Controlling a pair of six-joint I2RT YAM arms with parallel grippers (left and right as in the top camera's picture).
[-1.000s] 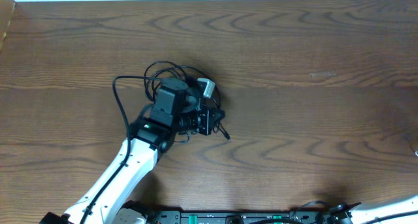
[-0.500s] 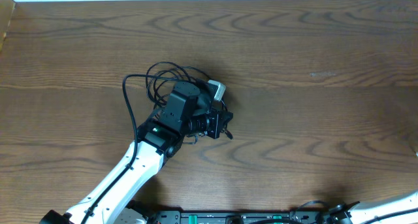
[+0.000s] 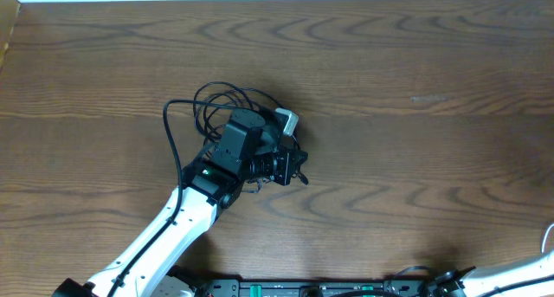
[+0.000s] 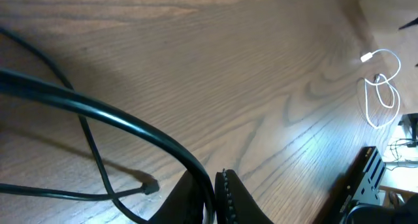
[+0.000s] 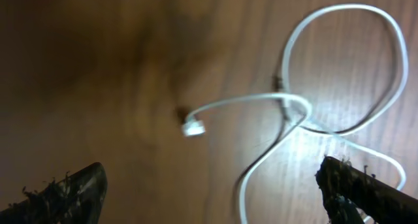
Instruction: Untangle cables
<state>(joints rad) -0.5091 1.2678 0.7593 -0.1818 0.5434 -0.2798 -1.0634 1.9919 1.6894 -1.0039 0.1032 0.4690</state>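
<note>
Wood table (image 3: 415,158): left arm (image 3: 164,229) slanted, left fingers (image 4: 238,203) pinched on black cable (image 4: 130,125); right fingers (image 5: 68,190) wide (empty) over white cable (image 5: 339,129).

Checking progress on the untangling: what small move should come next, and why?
Probably the left pincer should pull its black cord gently outward to loosen the loops. It is shut on that cord, which lies bunched beside it, while the white cord lies apart under the open right pincer.
</note>
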